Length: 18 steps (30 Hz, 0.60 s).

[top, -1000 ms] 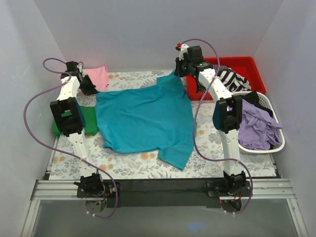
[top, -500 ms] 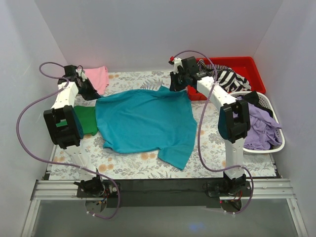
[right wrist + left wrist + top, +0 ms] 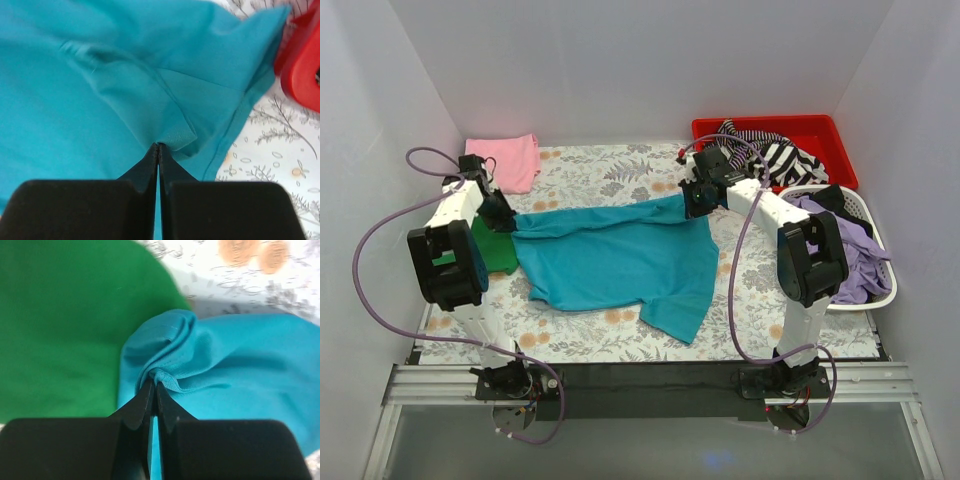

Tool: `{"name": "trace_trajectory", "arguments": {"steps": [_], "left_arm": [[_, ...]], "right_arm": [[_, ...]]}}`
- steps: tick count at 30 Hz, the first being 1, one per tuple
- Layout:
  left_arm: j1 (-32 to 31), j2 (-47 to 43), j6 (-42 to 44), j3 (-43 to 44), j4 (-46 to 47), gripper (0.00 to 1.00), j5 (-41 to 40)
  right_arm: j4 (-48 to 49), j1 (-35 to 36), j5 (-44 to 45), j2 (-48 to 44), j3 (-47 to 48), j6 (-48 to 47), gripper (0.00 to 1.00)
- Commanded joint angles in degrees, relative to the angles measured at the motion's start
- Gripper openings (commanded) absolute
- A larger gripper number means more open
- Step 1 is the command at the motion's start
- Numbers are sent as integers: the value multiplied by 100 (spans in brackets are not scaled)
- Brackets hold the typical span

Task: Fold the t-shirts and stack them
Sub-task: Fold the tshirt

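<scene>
The teal t-shirt (image 3: 615, 262) lies across the middle of the table, its far edge lifted and folded toward the front. My left gripper (image 3: 504, 220) is shut on its far left corner; the wrist view shows the bunched teal cloth (image 3: 165, 372) pinched between the fingers. My right gripper (image 3: 692, 201) is shut on its far right corner, where the teal cloth (image 3: 175, 135) is pinched at the tips. A folded green t-shirt (image 3: 495, 250) lies under the teal one's left edge and fills the left of the left wrist view (image 3: 60, 330). A light pink t-shirt (image 3: 506, 160) lies at the far left.
A red bin (image 3: 820, 130) with a striped garment (image 3: 782, 160) stands at the far right; its corner shows in the right wrist view (image 3: 302, 70). A white basket (image 3: 885, 290) with purple cloth (image 3: 855, 250) stands at the right. White walls enclose the floral tabletop (image 3: 610, 170).
Both grippers have moved toward the front, carrying the teal shirt's far edge with them. The far part of the shirt now folds over onto the rest.
</scene>
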Motion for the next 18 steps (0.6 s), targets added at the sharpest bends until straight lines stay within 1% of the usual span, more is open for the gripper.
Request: {"name": "trace_trajectory", "arguments": {"steps": [1, 2, 6, 9, 13, 14, 15, 16, 17, 18], "left_arm": [[-5, -222, 59, -85, -43, 0, -697], [-5, -108, 68, 11, -61, 0, -758], [-5, 174, 42, 275, -149, 0, -899], [4, 306, 42, 407, -140, 0, -899], [3, 385, 33, 425, -132, 1, -662], [-5, 385, 33, 417, -123, 7, -627], [-5, 342, 33, 364, -114, 27, -531], [3, 306, 33, 338, -105, 42, -478], [-5, 271, 33, 346, -105, 56, -468], [-5, 219, 16, 372, -157, 78, -512]], "right_arm": [[80, -6, 615, -286, -208, 254, 1], [80, -6, 937, -269, -235, 273, 1], [71, -14, 1458, -172, -200, 352, 1], [80, -14, 1626, -93, -121, 396, 1], [71, -6, 1731, -22, -164, 492, 1], [54, -6, 1662, -22, -191, 501, 14], [36, -6, 1548, -40, -217, 510, 46], [27, 3, 1460, -66, -287, 536, 55], [36, 3, 1241, -153, -331, 571, 60], [27, 3, 1143, -215, -358, 580, 62]]}}
